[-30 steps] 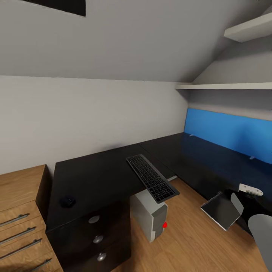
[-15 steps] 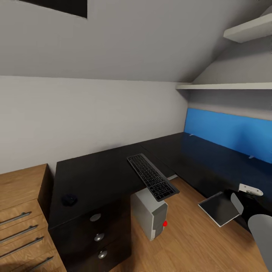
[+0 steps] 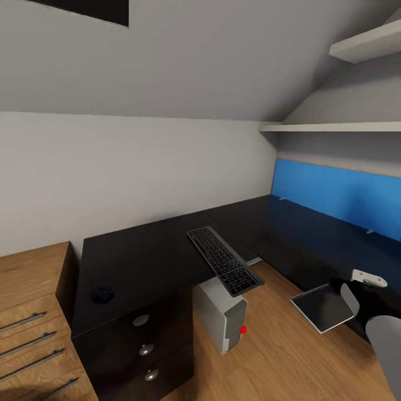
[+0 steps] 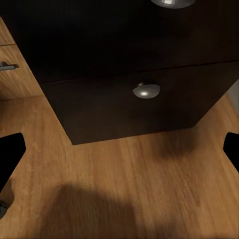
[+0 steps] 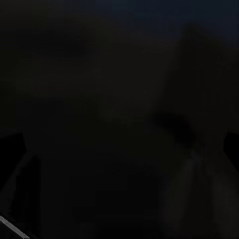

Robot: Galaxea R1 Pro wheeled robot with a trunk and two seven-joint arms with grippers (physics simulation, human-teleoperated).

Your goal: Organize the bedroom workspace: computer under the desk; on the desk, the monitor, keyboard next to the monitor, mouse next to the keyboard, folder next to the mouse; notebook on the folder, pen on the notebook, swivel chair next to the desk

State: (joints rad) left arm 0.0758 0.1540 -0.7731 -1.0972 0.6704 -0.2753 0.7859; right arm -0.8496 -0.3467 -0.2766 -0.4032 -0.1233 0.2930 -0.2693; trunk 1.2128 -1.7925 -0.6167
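the mouse (image 3: 102, 294) is seen on the desk (image 3: 145, 256) at left, the keyboard (image 3: 224, 260) overhanging its edge above the computer (image 3: 221, 316); the folder-like flat object (image 3: 323, 307) is rightmost, nearer the right arm. left fingers (image 4: 11, 154) are spread; the right gripper's state cannot be told.

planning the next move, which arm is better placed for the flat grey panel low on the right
Right, probably. The flat grey panel sits close beside the right arm, while the left end effector hangs open, low by the desk drawers.

Attic bedroom workspace: desk (image 3: 139, 256), keyboard (image 3: 224, 260), shelves (image 3: 334, 127)
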